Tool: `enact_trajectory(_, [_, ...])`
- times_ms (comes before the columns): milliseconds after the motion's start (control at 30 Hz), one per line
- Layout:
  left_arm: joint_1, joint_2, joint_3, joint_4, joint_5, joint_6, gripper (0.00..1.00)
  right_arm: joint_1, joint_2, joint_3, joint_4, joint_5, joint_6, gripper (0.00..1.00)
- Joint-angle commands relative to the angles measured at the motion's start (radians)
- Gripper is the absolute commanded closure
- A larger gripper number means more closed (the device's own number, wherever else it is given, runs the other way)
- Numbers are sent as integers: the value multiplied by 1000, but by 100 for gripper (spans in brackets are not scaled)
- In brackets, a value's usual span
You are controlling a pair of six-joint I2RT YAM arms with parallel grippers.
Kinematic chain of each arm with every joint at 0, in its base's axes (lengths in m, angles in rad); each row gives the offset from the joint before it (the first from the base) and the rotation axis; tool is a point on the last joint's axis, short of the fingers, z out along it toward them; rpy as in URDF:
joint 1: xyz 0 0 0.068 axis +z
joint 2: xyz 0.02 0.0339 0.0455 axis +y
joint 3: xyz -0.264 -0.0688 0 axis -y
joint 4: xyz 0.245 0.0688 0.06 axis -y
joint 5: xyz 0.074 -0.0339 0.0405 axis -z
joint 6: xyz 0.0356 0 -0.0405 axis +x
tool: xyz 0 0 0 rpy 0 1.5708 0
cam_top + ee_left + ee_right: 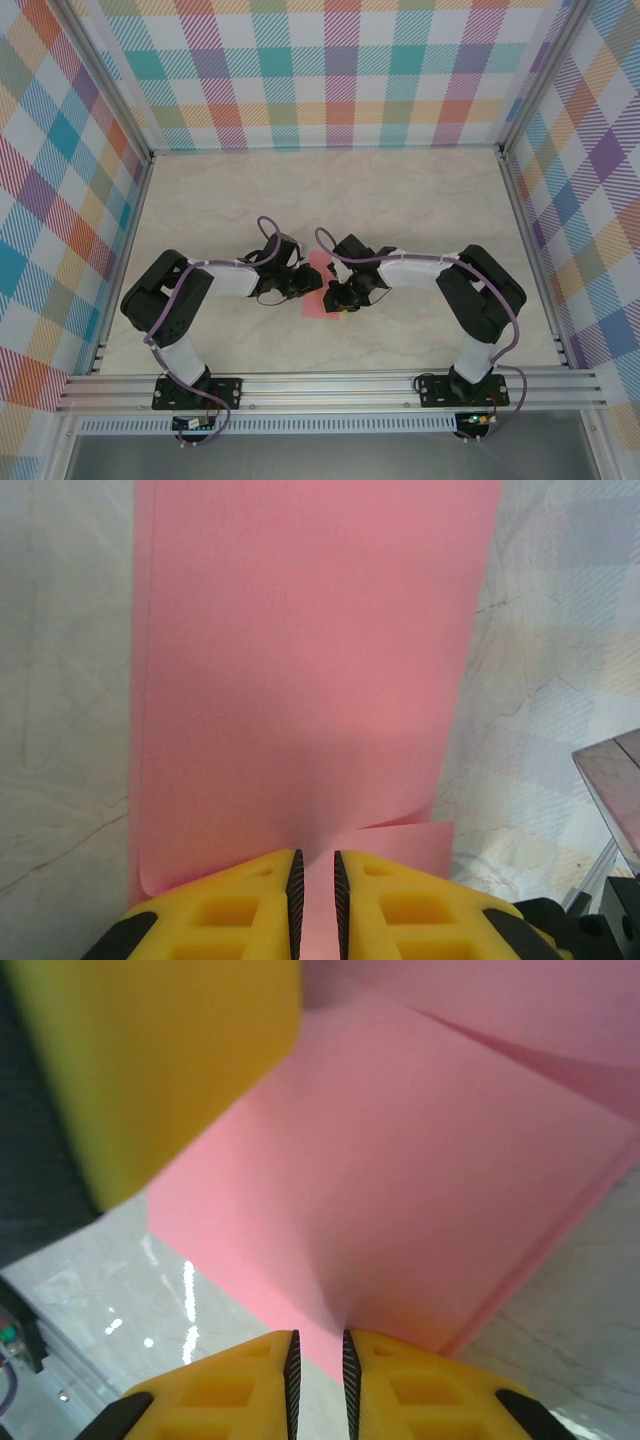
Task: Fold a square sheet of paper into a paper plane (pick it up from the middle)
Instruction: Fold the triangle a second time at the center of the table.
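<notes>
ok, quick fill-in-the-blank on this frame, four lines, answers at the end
1. The paper on the table is ___ in colour.
2. The left gripper is part open at the paper, with ___ fingers.
3. The right gripper is also part open at the ___.
4. The number of grippers holding it is ___.
Answers: pink; yellow; paper; zero.

No readable text, no labels, brands, numbers or signs
</notes>
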Motion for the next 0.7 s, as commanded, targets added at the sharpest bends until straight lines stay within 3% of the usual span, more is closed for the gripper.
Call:
enact_trajectory(0, [-13,25,3,-76,-9,23,81,2,6,-24,-57,47,4,79])
enact_trajectory(300, [-13,30,-1,-82,-18,28,81,3,7,-127,-5,37,48,79])
enact_trajectory(667, [-13,33,-4,-88,-38,22,82,2,-87,-235,101,-71,99,78])
